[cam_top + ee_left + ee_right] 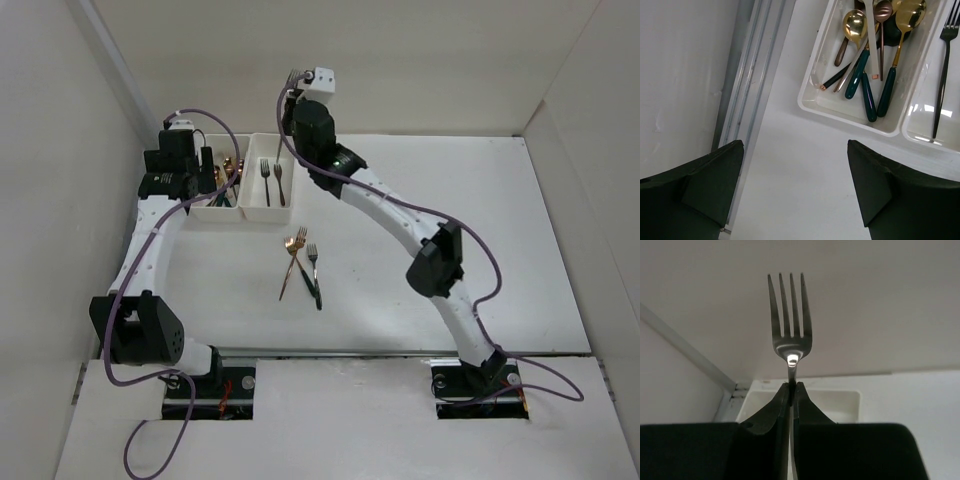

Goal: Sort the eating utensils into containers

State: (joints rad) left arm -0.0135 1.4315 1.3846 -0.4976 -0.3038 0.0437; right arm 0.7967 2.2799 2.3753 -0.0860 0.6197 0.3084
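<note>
My right gripper is shut on the neck of a silver fork, held upright, tines up, high above the right white bin. In the right wrist view the fingers pinch the fork and a bin lies below. Two forks lie in the right bin. The left bin holds several gold and copper spoons, some with green handles. My left gripper is open and empty beside that bin, over bare table. A copper fork and a dark-handled silver fork lie mid-table.
White walls enclose the table on the left, back and right. A metal rail runs along the left wall close to the left gripper. A black fork lies in the right bin in the left wrist view.
</note>
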